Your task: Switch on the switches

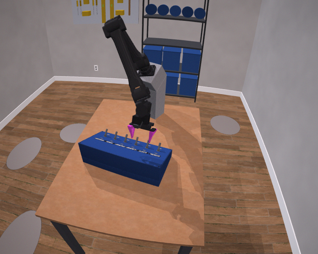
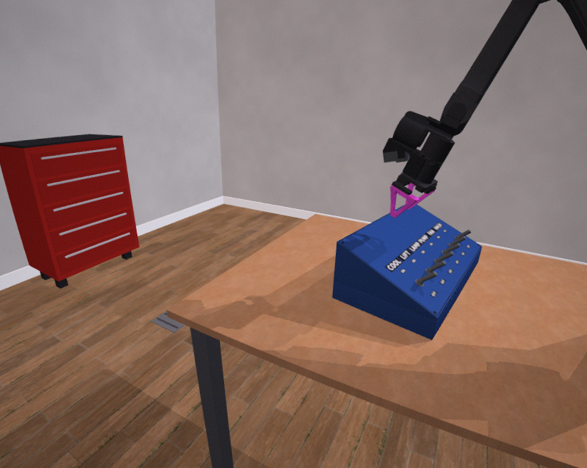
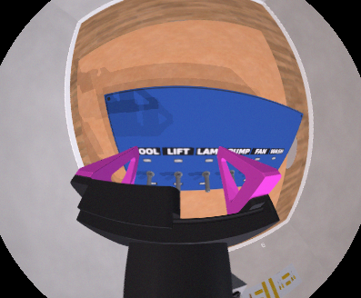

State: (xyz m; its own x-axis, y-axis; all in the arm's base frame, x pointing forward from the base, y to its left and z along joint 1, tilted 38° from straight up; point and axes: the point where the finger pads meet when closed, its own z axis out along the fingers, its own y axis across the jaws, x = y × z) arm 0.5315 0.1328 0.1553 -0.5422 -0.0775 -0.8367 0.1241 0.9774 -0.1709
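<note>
The blue sloped console stands on the wooden table, with six grey toggle levers in a row. Its labels read COOL, LIFT, LAMP, PUMP, FAN, WASH in the wrist view. The LAMP lever is third from the COOL end. The WASH lever is at the far end of the row. All six levers lean the same way. My gripper has magenta fingers. It is open and empty, and hovers just above the switch row on the arm's side. In the wrist view the fingers frame the COOL, LIFT and LAMP levers without touching them.
The arm's grey pedestal stands on the table behind the console. A black shelf with blue bins stands against the back wall. A red drawer cabinet stands on the floor, away from the table.
</note>
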